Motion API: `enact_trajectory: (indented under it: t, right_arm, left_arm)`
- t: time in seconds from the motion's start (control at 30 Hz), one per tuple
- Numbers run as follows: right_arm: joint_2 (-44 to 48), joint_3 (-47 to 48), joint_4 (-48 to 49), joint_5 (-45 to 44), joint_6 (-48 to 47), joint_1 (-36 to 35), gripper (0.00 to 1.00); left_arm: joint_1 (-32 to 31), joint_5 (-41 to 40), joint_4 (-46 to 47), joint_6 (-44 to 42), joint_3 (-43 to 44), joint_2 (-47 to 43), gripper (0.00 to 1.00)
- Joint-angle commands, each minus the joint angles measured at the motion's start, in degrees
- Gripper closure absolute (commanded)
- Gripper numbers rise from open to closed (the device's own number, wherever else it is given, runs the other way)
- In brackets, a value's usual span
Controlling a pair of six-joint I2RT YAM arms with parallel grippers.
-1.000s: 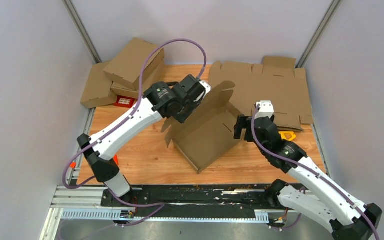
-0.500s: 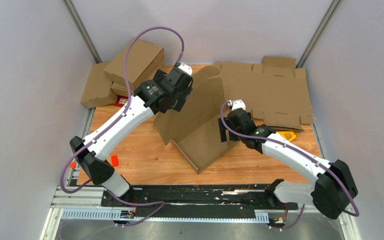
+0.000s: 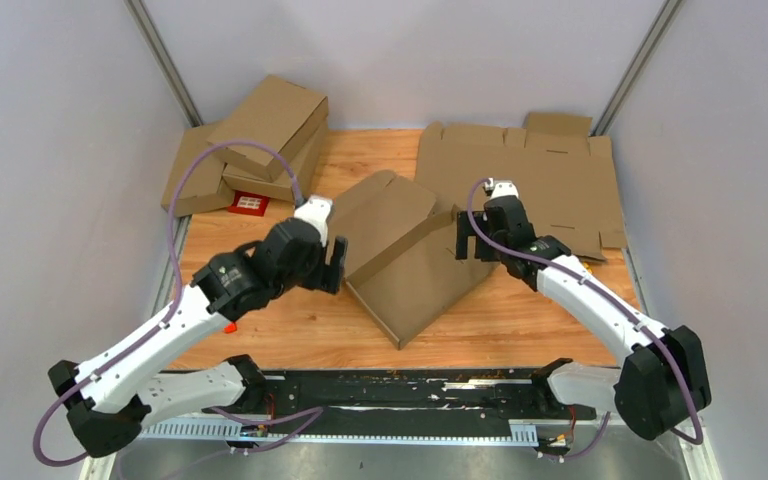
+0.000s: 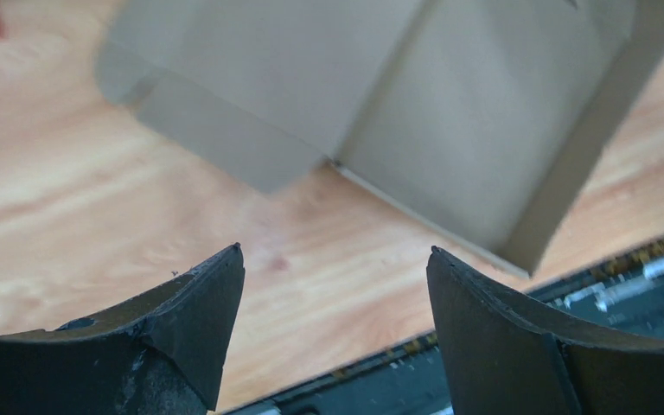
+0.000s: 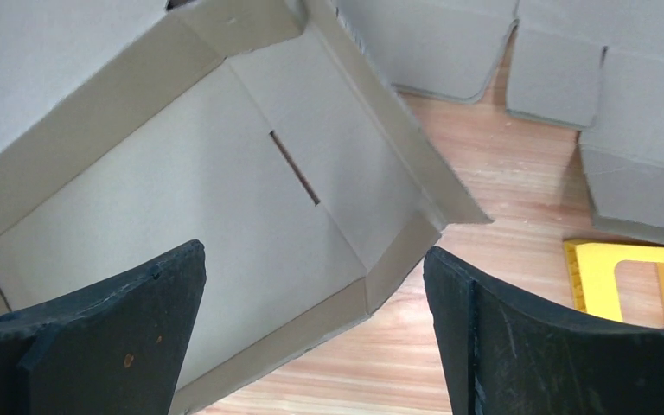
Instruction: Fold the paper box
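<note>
The paper box [image 3: 415, 275] lies mid-table as a shallow brown tray with its lid [image 3: 385, 210] leaning low away from it. My left gripper [image 3: 336, 262] is open at the box's left edge, touching nothing. In the left wrist view its fingers [image 4: 203, 298] stand wide apart over bare wood, with the box [image 4: 450, 121] ahead of them. My right gripper [image 3: 463, 238] is open at the box's right wall. The right wrist view looks into the tray [image 5: 225, 199] past a slot in its floor, and nothing is between the fingertips [image 5: 169, 285].
Several folded mailer boxes [image 3: 265, 125] are stacked at the back left beside a red item [image 3: 249, 204]. A large flat cardboard blank [image 3: 540, 180] covers the back right. A yellow tool [image 5: 640, 277] lies right of the box. The black rail [image 3: 410, 385] runs along the near edge.
My left gripper let go of the lid, opened and drew back to the near left. The lid sank back away from the tray. My right arm came down a little by the box's right wall.
</note>
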State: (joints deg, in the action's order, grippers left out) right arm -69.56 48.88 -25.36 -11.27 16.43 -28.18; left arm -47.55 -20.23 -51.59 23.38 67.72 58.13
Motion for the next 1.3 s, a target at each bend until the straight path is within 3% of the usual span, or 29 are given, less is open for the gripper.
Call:
enact_trajectory:
  t: [0.0,0.17,0.33,0.77,0.93,1.17,1.27]
  right_arm:
    - [-1.3,4.3,3.0,0.1,-1.7,2.3,0.04]
    - [-6.0,6.9,4.8,-2.5,-6.9,3.7,0.08]
    - [-11.6,10.0,4.0,-3.2,-6.8,6.9,0.11]
    - [-22.4,15.0,2.8,-5.7,-7.8,8.1,0.33]
    - [-23.5,15.7,2.0,-5.4,-8.2,7.8,0.5]
    - [-22.9,15.6,0.4,-5.7,-8.3,6.8,0.75]
    - [-21.5,15.0,-0.7,-5.9,-8.2,5.9,0.91]
  left_arm:
    - [-4.1,5.0,10.3,13.0,-12.3,-4.4,0.17]
    - [-5.0,7.3,22.0,22.0,-22.7,-4.7,0.2]
    - [-6.3,3.9,26.2,29.3,-26.9,-3.8,0.17]
    - [-6.3,0.9,29.3,30.9,-28.3,2.6,0.22]
    - [-6.2,1.1,31.7,31.7,-30.5,3.5,0.22]
    - [-4.1,7.1,36.5,25.7,-30.2,7.6,0.24]
    - [-1.9,10.8,38.2,24.2,-30.2,10.1,0.24]
